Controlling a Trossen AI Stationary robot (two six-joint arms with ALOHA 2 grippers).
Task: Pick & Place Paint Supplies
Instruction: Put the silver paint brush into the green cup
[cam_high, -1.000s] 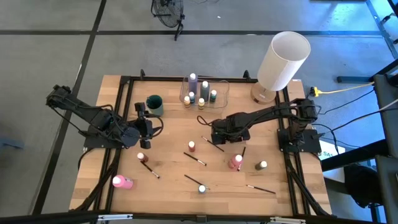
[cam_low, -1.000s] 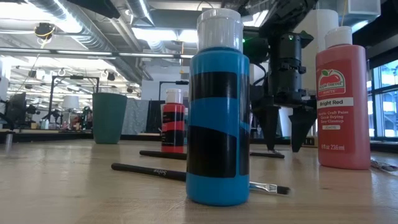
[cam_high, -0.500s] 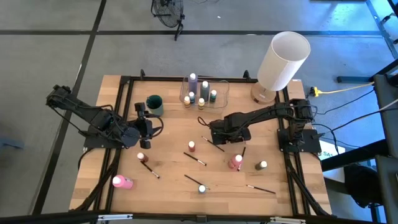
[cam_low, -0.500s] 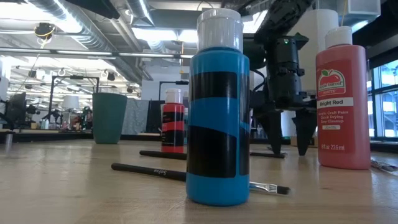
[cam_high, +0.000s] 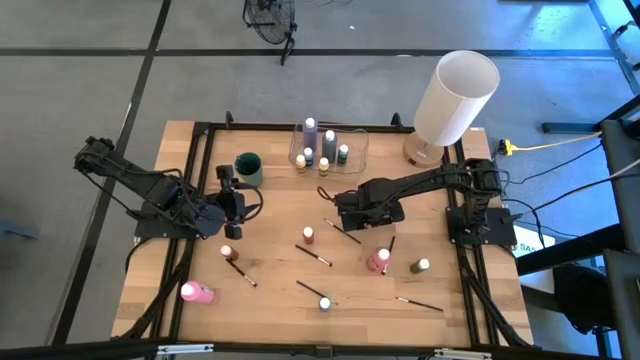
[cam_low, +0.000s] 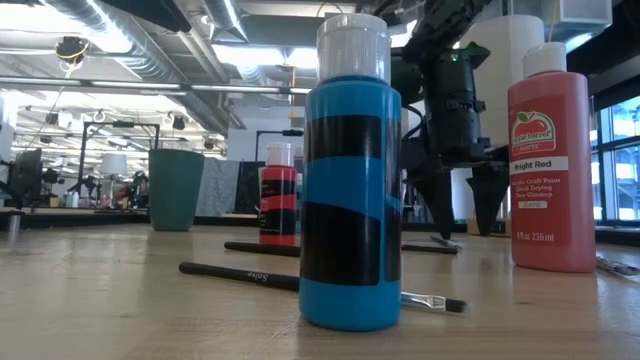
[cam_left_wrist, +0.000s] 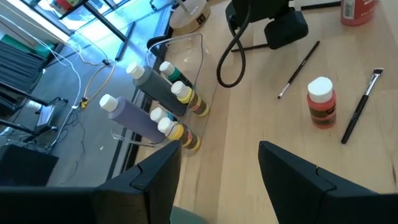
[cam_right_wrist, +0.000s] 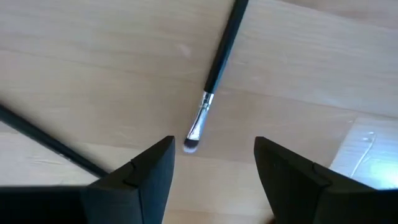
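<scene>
The left gripper waited near the worktop's left edge, jaws open and empty. At mid-worktop the right gripper hung with open, empty jaws over a brush. Other brushes and bottles lay scattered toward the front edge, more bottles standing in the container at the back edge.

1. Grey concrete floor all around the wooden table, crossed by dark lines.
2. Low view: open ceiling with silver ducts upper left, bright strip lights.
3. Windows at far right.
</scene>
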